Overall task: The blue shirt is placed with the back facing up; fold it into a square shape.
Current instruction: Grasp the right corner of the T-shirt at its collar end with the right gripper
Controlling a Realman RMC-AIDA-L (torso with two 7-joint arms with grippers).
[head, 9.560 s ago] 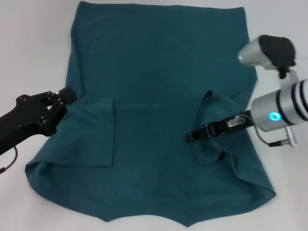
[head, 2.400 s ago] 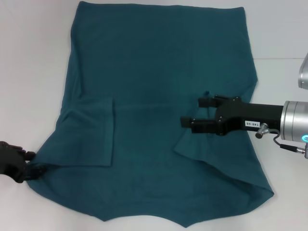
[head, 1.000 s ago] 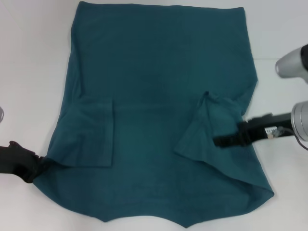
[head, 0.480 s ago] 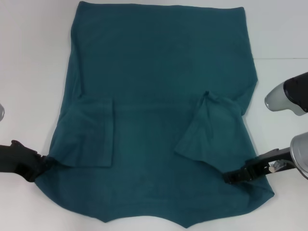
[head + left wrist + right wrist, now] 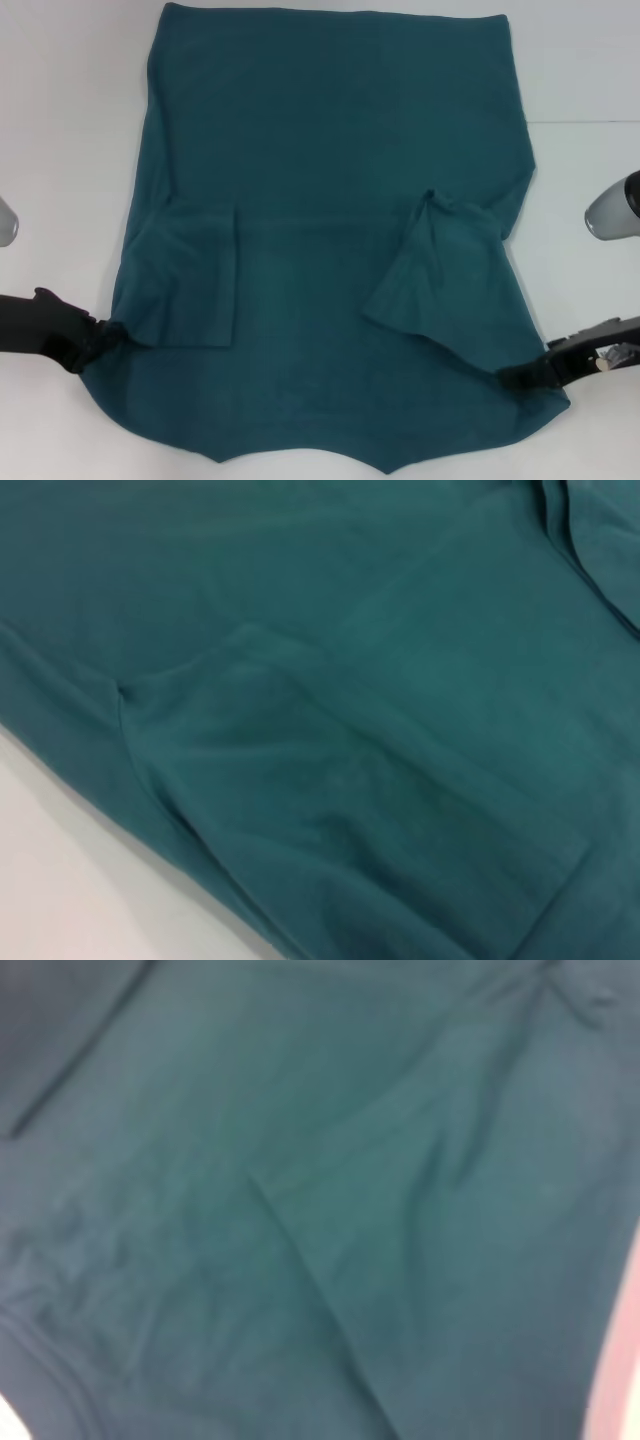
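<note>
Right pincer (image 5: 522, 378) now at shirt (image 5: 330, 180) corner

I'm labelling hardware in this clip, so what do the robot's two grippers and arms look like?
The left gripper and right gripper are matte black and blocky. The right one has a small white label and a silver-grey rounded arm housing above it. A similar grey piece shows at the left edge.

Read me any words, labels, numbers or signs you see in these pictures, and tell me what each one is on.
None can be read.
The blue shirt: plain on the side that shows, no print in any view.
The right gripper, at the shirt's near right corner: a small pale patch on the arm behind it, too small to read.
The left gripper, at the shirt's left edge: no marking shows.
</note>
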